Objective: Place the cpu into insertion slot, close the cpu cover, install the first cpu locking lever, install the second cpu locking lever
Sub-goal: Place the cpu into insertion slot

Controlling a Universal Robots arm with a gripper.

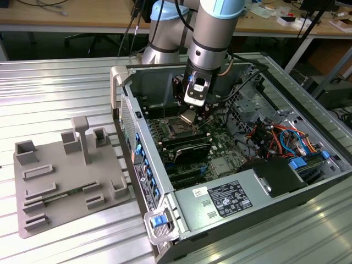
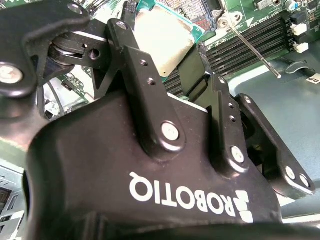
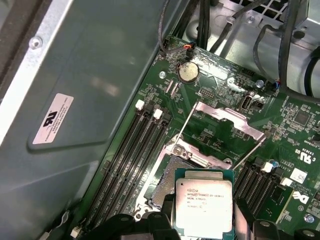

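1 cpu (image 3: 204,205) hangs in the claw (image 2: 161,47), seemingly above the insertion slot (image 3: 165,185).

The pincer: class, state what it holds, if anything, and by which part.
The pincer grips the cpu by two opposite edges, leaving its metal top bare.
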